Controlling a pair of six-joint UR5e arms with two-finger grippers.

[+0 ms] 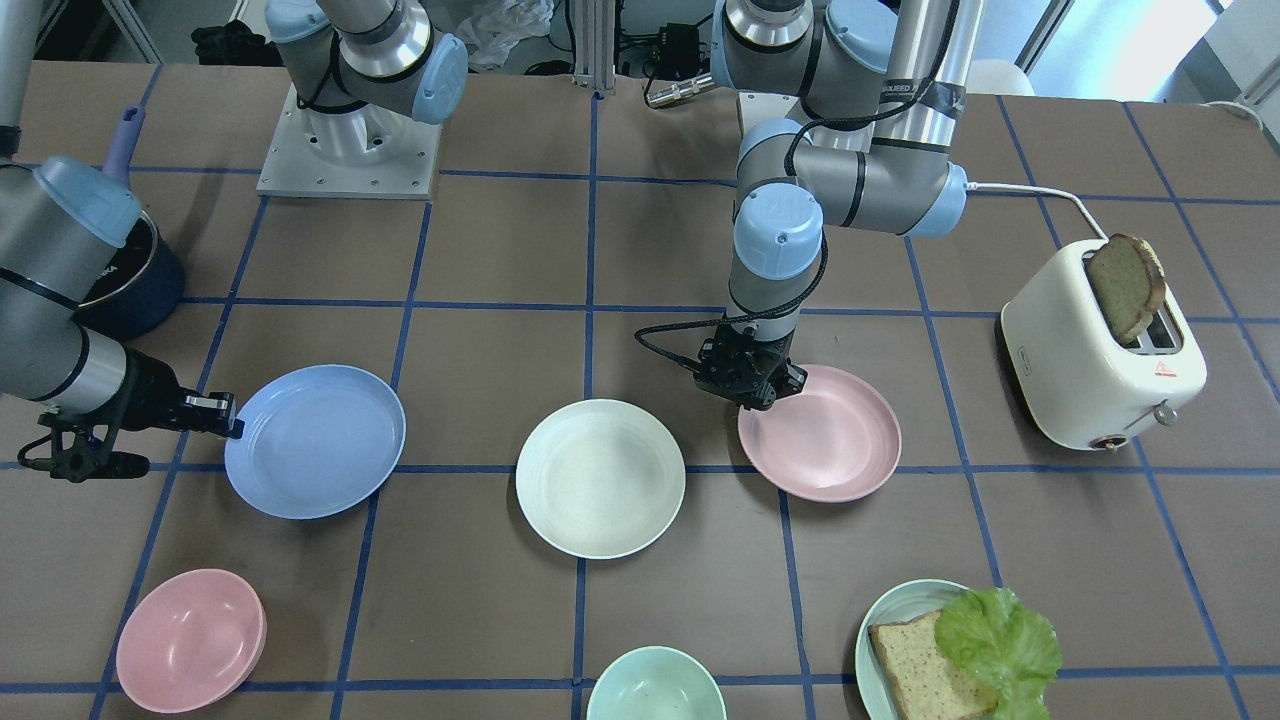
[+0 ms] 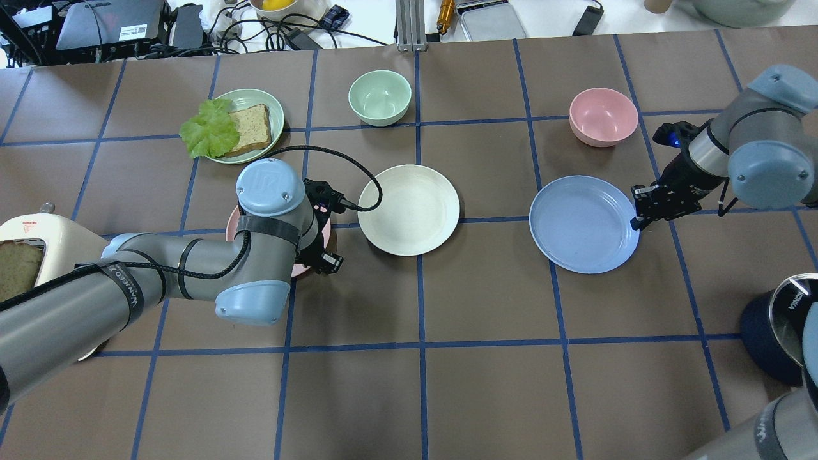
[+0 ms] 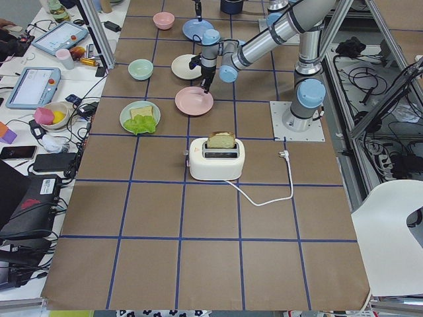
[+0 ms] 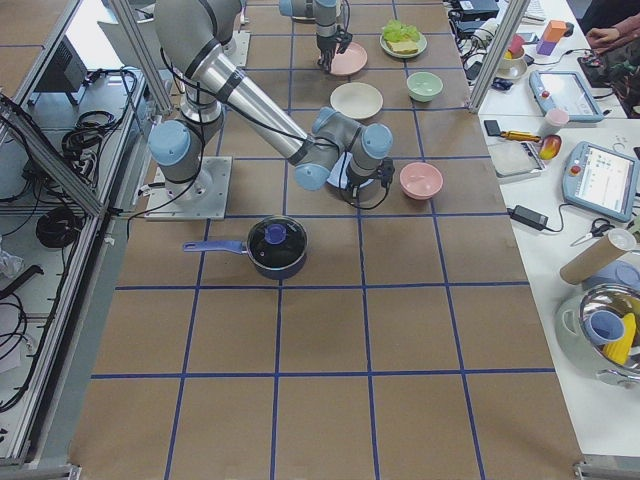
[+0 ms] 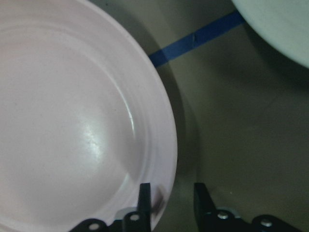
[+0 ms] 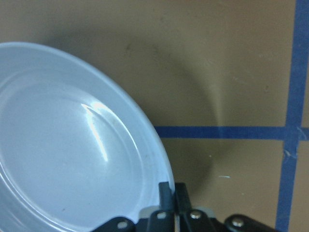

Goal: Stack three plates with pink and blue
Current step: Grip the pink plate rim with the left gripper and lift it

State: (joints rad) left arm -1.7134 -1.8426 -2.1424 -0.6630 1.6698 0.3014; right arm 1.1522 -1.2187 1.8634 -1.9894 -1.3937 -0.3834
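Observation:
The pale pink plate (image 1: 830, 435) lies flat on the table, and my left gripper (image 1: 755, 400) is at its rim. In the left wrist view the gripper (image 5: 171, 195) is open, with one finger over the pink plate (image 5: 72, 121) and one outside the rim. The cream-white plate (image 1: 600, 478) lies alone in the middle. My right gripper (image 1: 232, 425) is shut on the edge of the light blue plate (image 1: 315, 440). The right wrist view shows its fingers (image 6: 165, 191) pinched on the blue plate's rim (image 6: 63, 145).
A pink bowl (image 1: 190, 640) and a green bowl (image 1: 655, 688) stand near the operators' edge. A pale green plate (image 1: 880, 625) holds bread and lettuce. A white toaster (image 1: 1100, 370) with a bread slice stands beyond the pink plate. A dark pot (image 1: 140, 290) stands behind the right arm.

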